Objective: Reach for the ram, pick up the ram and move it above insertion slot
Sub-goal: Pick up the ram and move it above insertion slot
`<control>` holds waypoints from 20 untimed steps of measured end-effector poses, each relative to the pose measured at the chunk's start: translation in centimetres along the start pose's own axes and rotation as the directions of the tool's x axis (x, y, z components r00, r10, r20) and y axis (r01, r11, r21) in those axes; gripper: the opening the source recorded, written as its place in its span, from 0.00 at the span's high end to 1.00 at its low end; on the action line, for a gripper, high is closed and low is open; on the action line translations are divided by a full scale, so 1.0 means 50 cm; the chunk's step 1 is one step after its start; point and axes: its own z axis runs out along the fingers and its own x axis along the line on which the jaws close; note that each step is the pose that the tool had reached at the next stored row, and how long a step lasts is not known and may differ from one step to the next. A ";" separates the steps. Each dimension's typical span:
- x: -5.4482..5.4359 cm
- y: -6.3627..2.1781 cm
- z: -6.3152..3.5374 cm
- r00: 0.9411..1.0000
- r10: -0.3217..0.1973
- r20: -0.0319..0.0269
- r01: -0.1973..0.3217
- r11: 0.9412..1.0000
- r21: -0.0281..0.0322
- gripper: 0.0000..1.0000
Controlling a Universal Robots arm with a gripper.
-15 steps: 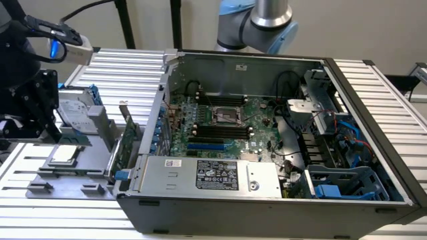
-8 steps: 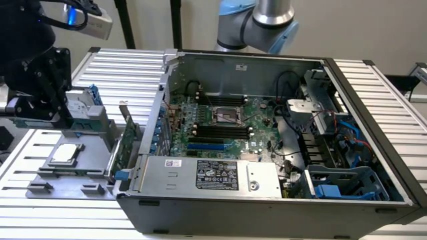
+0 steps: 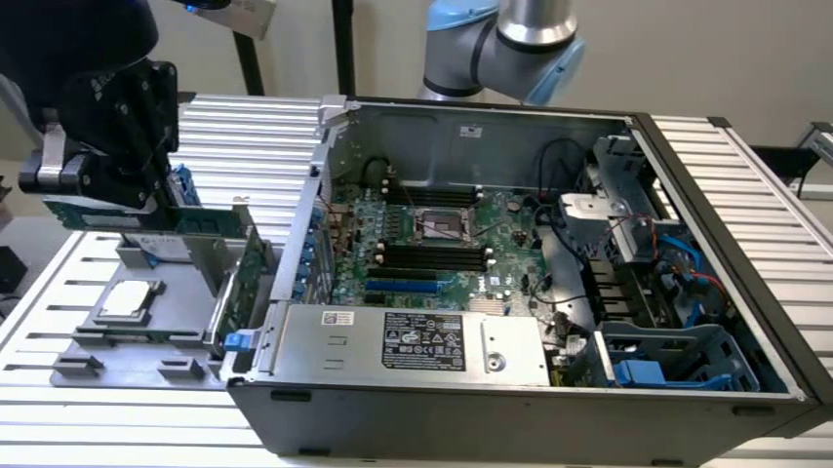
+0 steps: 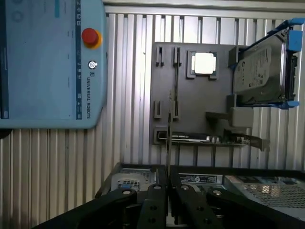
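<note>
One thin green stick, the ram (image 4: 168, 138), is pinched edge-on between the nearly closed fingers of the gripper (image 4: 168, 183), which has it by one end, lifted above the grey holder tray (image 3: 124, 346) that lies beside the open computer case (image 3: 547, 409) on the exterior view's left. It looks light and stiff but fragile: a bare board that would likely crack if bent. The flat faces near an end seem the safest hold, clear of the contact edge.
</note>
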 end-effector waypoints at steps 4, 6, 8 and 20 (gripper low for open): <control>0.000 -0.037 -0.010 1.000 0.000 0.000 0.000 1.000 0.000 0.86; 0.000 -0.055 -0.014 1.000 0.000 0.000 0.000 1.000 0.000 0.86; 0.000 -0.073 -0.016 1.000 0.000 0.000 0.000 1.000 0.000 0.86; -0.002 -0.181 -0.021 1.000 0.000 0.000 0.000 1.000 0.000 0.86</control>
